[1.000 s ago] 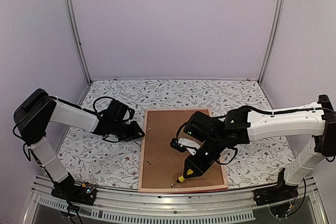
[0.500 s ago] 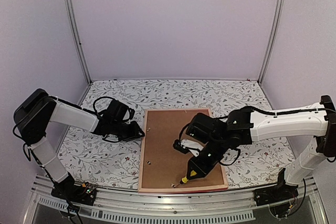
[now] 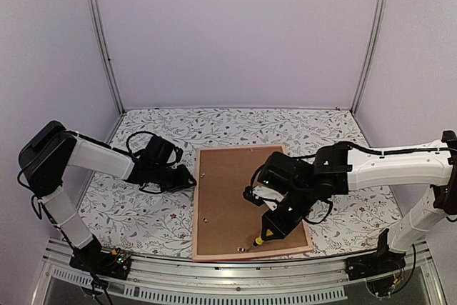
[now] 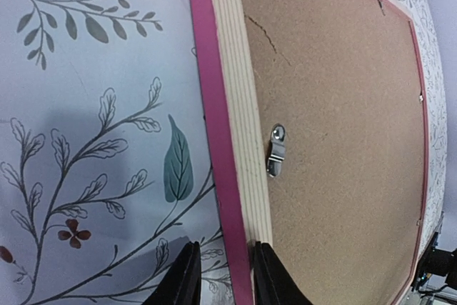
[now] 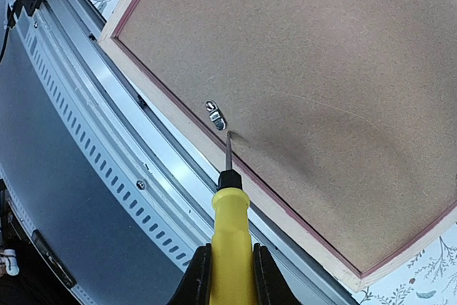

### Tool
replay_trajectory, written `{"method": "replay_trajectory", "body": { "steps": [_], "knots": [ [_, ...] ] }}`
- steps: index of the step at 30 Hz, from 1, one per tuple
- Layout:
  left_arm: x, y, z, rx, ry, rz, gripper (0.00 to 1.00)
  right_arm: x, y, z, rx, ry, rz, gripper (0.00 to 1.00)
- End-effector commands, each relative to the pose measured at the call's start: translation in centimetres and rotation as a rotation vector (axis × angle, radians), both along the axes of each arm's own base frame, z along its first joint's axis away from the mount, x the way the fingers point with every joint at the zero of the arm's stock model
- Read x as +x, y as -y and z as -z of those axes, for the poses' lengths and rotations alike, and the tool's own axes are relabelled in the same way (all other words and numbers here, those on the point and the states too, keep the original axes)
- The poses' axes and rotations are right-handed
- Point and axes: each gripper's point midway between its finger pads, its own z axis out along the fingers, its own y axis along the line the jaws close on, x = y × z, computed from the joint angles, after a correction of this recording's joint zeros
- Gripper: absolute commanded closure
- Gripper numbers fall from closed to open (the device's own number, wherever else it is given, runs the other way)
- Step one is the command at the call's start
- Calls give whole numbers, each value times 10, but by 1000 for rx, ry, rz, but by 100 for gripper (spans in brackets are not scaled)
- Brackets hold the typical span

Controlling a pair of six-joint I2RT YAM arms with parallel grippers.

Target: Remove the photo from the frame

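The frame [image 3: 194, 212] lies face down on the table, its pink border around a brown backing board [image 3: 228, 191]. The photo is hidden under the board. My left gripper [image 3: 187, 180] is part open at the frame's left edge. In the left wrist view the pink edge [image 4: 214, 105] runs between the fingers of the left gripper [image 4: 223, 276]. My right gripper [image 3: 275, 223] is shut on a yellow-handled screwdriver [image 5: 230, 233]. Its tip is right beside a metal clip [image 5: 216, 115] at the frame's near edge [image 5: 300, 232].
Another metal clip [image 4: 276, 149] sits on the backing board near the left edge. The table's metal front rail [image 5: 107, 148] runs just beyond the frame's near edge. The table has a floral cover [image 3: 143, 212], with walls at the back and sides.
My right gripper has moved the screwdriver a little to the right along the frame's near edge. The frame's near end has shifted slightly. The left gripper has not moved.
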Motion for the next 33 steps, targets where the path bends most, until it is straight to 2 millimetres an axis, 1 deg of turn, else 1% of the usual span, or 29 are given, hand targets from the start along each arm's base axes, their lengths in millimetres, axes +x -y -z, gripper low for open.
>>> {"method": "replay_trajectory", "body": {
  "steps": [1,7,10,15,20,23,26,28,33],
  "knots": [
    [-2,-8,8,35,-13,-7,72,15,19,-10,-55,59,74,100],
    [0,-3,5,26,-6,9,71,21,23,-14,-58,71,123,100],
    [2,-1,0,19,4,17,68,34,41,-12,-108,92,205,100],
    [5,7,-10,-7,20,40,63,56,76,-18,-169,139,360,100],
    [8,15,-24,-23,47,65,57,64,95,-17,-223,179,442,100],
    [7,16,-28,-18,51,76,56,71,102,-18,-239,205,488,100],
    [6,19,-28,-1,61,88,55,79,108,-19,-258,242,517,100],
    [-2,16,-19,39,32,95,55,84,110,-20,-269,265,534,100],
    [-11,16,-13,89,26,111,55,95,114,-26,-270,305,555,100]
  ]
}}
